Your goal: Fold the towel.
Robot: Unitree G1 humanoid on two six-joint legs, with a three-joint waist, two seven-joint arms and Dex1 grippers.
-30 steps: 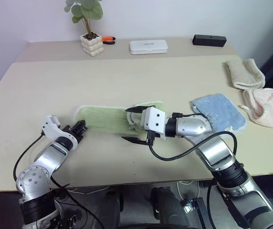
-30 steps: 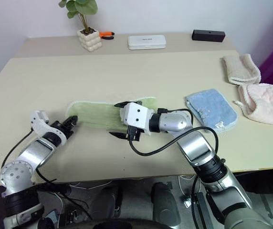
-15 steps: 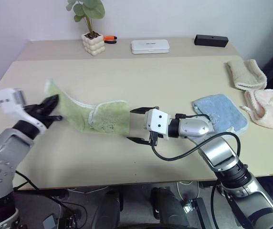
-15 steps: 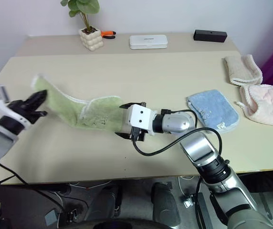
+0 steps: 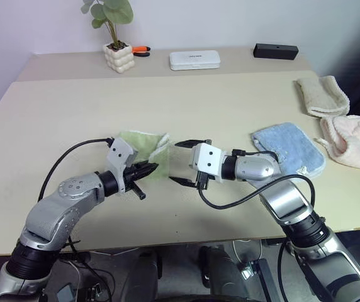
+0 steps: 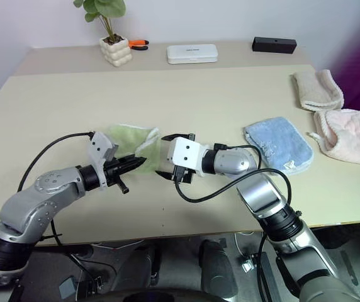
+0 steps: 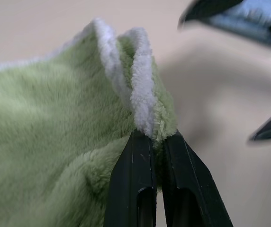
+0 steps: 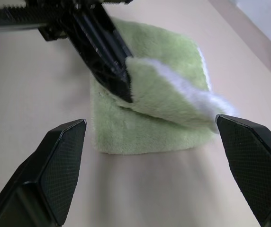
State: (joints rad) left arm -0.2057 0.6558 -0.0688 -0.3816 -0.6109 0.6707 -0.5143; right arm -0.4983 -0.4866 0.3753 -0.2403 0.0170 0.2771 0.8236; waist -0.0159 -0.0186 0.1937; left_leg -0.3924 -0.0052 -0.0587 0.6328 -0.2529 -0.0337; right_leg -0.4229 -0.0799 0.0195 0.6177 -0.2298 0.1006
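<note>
Left gripper (image 5: 147, 168) sits lower left of centre in the left eye frame, fingers pinched tight on a doubled edge of the green towel (image 5: 141, 143); the wrist view shows two layers with the white stitched trim squeezed between the black fingers (image 7: 134, 165). Right gripper (image 5: 182, 162) is just beside it, centre frame, pointing at it, jaws spread wide and holding nothing; its two fingers (image 8: 62, 163) flank the towel without touching it. The towel lies folded over on itself into a small, roughly square pad on the beige table (image 5: 60, 119), centre-left of the frame, with the pinched corner lifted off the lower layer and the rest flat on the surface. A black cable loops from the left wrist over the tabletop. To the right of centre is a light blue towel (image 5: 288, 148), flat, well apart from the green one. Further right, at the frame edge, a pale pink towel (image 5: 351, 142) is bunched up, and above it a cream towel (image 5: 320, 96) lies folded. Along the far strip of the table, upper part of the frame: a potted plant (image 5: 117, 39) in a white bobbly pot at upper left, an orange-handled tool (image 5: 141, 51) just beside it, a flat white box (image 5: 195, 60) at centre top, and a black bar-shaped object (image 5: 275, 51) at upper right.
</note>
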